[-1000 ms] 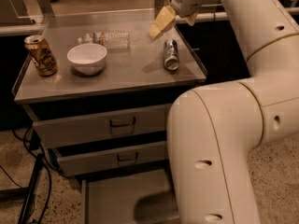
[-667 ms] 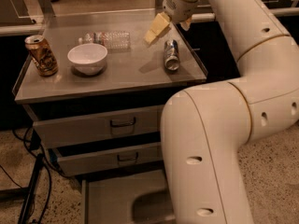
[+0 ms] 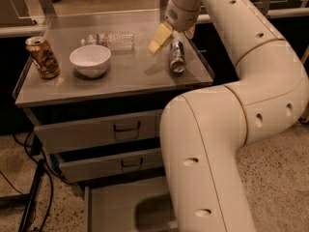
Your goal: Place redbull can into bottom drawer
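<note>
The redbull can [image 3: 176, 57] lies on its side on the cabinet top [image 3: 125, 74], near the right edge, with its silver top facing the front. My gripper [image 3: 174, 36] hangs just above and behind the can. It is open, with one yellowish finger [image 3: 159, 37] to the can's left and the other finger [image 3: 189, 31] behind its far end. Nothing is in it. The bottom drawer [image 3: 113, 209] is pulled out at the foot of the cabinet, showing a plain metal floor. My arm hides its right part.
A gold-brown can [image 3: 43, 57] stands at the left of the cabinet top, with a white bowl [image 3: 90, 60] beside it. A clear plastic bottle [image 3: 108, 40] lies behind the bowl. The two upper drawers [image 3: 96, 132] are shut. Cables run along the floor at the left.
My gripper has moved down and a little left, closer to the lying can. The can and the other objects have not moved.
</note>
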`<state>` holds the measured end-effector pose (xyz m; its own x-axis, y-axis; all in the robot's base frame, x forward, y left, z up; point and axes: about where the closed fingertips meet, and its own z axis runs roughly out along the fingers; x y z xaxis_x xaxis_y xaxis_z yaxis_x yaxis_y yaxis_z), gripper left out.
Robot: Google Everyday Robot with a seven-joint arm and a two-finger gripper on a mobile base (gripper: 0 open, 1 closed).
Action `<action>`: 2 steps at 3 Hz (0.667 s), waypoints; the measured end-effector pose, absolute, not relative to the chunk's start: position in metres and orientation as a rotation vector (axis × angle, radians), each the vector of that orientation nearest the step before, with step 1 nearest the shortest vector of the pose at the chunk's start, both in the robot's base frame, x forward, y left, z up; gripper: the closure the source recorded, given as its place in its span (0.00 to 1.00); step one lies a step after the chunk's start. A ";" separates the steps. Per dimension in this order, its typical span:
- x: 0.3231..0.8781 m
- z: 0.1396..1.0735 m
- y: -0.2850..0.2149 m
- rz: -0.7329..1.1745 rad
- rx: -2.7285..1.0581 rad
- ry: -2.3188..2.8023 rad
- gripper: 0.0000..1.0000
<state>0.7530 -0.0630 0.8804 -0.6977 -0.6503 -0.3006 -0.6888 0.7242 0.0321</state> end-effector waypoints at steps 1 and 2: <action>0.757 0.864 -0.068 0.188 -1.056 2.687 0.00; 0.761 0.844 -0.074 0.178 -1.049 2.724 0.00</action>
